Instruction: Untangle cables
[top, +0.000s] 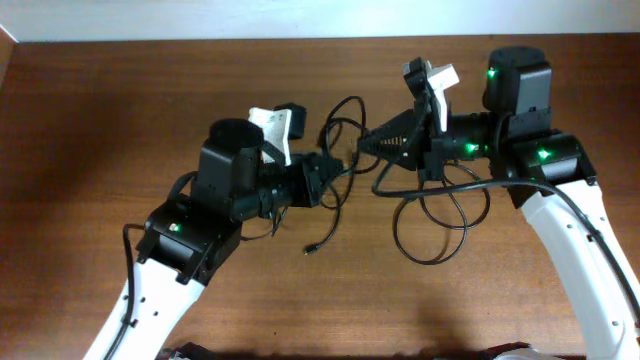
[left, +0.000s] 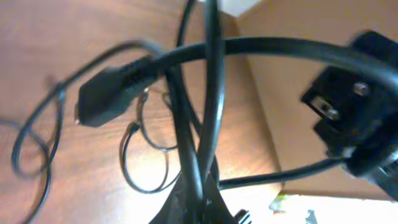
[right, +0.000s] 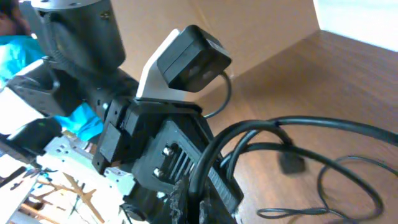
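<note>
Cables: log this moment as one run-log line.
left gripper: shut on thin black cables | right gripper: shut on the cables | slack: lying on brown wooden table | tangle: not yet cleared

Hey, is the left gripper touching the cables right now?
Touching. The left wrist view shows the left gripper shut on the cables, with two black cords running straight down into its pinched fingertips.

Likely robotics lab: two robot arms (top: 225, 185) over wooden table (top: 90, 120).
</note>
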